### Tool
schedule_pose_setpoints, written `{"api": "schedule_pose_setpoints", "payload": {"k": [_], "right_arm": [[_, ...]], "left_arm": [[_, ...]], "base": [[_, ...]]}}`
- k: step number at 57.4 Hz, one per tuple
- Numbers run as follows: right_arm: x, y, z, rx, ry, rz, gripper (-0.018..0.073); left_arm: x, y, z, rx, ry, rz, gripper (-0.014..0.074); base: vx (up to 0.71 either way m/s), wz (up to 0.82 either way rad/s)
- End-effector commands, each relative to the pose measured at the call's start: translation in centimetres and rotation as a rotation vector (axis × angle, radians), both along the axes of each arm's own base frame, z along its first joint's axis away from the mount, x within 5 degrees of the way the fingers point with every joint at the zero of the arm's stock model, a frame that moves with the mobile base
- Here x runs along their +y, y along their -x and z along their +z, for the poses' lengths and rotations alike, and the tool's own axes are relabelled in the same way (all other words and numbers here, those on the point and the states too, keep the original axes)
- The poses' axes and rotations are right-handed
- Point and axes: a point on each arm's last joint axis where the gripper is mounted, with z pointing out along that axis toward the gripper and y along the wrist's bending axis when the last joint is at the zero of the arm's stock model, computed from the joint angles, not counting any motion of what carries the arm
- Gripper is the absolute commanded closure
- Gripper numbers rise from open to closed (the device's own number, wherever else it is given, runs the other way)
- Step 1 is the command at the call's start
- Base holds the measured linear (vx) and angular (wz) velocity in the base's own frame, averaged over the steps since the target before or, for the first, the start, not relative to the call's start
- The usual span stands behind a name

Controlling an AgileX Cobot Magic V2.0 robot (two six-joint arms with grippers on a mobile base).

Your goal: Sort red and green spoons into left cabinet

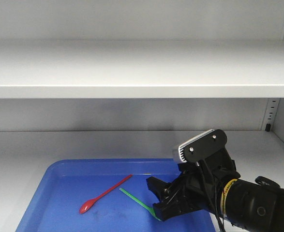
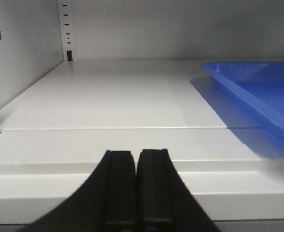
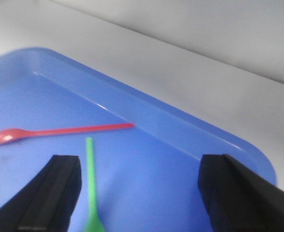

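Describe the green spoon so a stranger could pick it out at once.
Find the blue tray on the cabinet's lower shelf. Two slim spoons lie inside; the green spoon is the right-hand one, nearest the open right gripper. Its neighbour, the red spoon, differs in colour.

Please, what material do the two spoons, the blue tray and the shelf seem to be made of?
The red spoon and the green spoon look like thin moulded plastic: saturated, uniform colour, very slim handles. The blue tray also seems plastic, smooth and slightly glossy, with a rounded rim catching highlights. The cabinet shelf looks like painted metal, matte pale grey, with slotted uprights; this is probable, not certain.
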Motion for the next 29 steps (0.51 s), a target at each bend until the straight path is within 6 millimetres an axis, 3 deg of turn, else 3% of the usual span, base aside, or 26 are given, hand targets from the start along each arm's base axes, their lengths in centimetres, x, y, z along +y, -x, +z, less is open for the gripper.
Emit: {"api": "schedule_pose_setpoints", "payload": {"k": [1, 16, 29], "right_arm": [[-0.2, 0.2, 2.1, -0.063, -0.02, -0.001, 0.0041], [-2.4, 1.1, 3.4, -0.057, 0.031, -0.139, 0.019], [-5.3, 1.5, 4.9, -0.062, -0.003, -0.272, 0.0419]], "left_arm": [[0.0, 0.1, 1.0, -0.095, 0.019, -0.001, 0.0603], [0.0, 0.1, 1.0, -0.095, 0.019, -0.001, 0.0603], [0.0, 0.1, 1.0, -0.095, 0.019, -0.001, 0.0603]], "base": [[0.0, 0.0], [0.0, 0.0], [0.0, 0.0]]}}
